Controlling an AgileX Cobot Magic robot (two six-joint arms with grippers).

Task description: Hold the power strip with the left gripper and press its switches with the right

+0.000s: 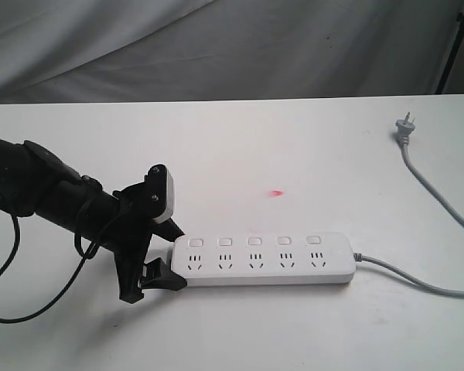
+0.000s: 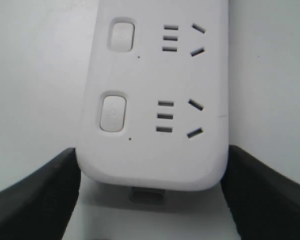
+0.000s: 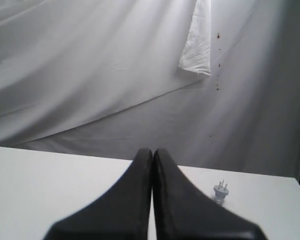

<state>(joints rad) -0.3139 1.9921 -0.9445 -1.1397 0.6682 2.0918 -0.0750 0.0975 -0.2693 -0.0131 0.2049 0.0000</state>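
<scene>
White desk (image 1: 294,139) is carrying the long white plastic power strip (image 1: 267,260) toward its near middle; my left fingers (image 2: 35,200) are clamping its left end, while my right fingers (image 3: 130,200) are pressing together, holding nothing.

The power strip (image 1: 267,259) was a long white bar with round ends. It lay flat in the lower middle of the exterior view, running from left to right. Five sets of dark holes sat in a row along it. The switches (image 1: 254,241) were five small white squares with soft corners, one above each set of holes. A grey cord (image 1: 417,280) came out of its right end and ran off the right edge of the frame. The left wrist view showed one round end and two switches up close.
</scene>
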